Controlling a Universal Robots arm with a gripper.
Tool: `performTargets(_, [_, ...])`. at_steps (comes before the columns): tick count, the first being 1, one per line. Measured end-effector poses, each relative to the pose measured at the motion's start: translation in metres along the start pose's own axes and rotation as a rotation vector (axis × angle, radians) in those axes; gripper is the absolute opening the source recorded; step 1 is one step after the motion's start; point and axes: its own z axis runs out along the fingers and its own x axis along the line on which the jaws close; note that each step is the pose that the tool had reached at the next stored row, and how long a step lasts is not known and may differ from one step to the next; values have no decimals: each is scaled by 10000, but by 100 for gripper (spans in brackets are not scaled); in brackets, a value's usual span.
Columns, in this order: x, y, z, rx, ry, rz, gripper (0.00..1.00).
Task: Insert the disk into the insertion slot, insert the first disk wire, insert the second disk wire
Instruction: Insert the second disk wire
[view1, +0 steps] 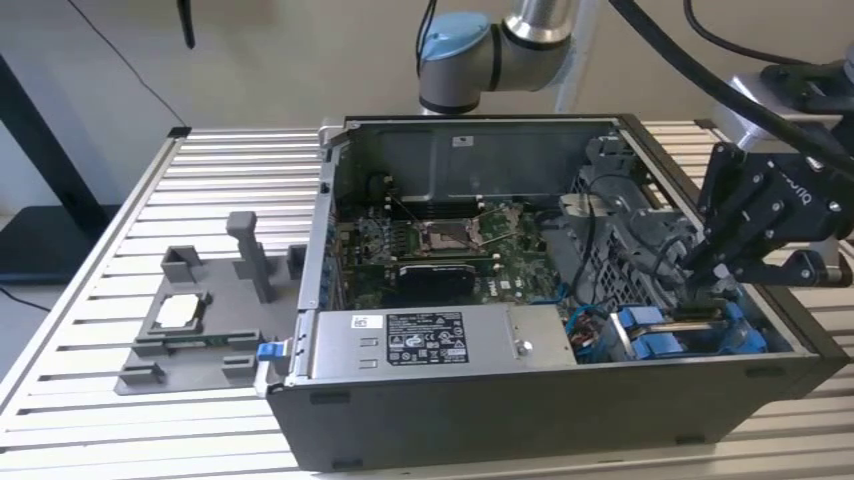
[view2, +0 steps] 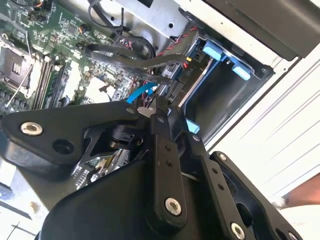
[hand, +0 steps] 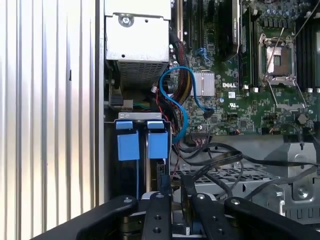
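The tool (view1: 721, 268) hangs directly over the disk (view1: 687, 335), which sits in the insertion slot (view1: 627, 322) beneath it. Finger state cannot be determined. Risk — loose black cables (hand: 215, 155) beside the tool may snag, or a connector may go in askew.

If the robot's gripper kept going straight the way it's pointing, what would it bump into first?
Most likely the disk in its blue frame, standing on edge in the insertion slot. In the exterior view the gripper points down into that corner of the computer case. Black cables lie close beside it, so depth is hard to judge.
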Motion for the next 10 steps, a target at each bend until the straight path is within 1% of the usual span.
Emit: performTargets(10, [0,2,-1,0,2,0,24])
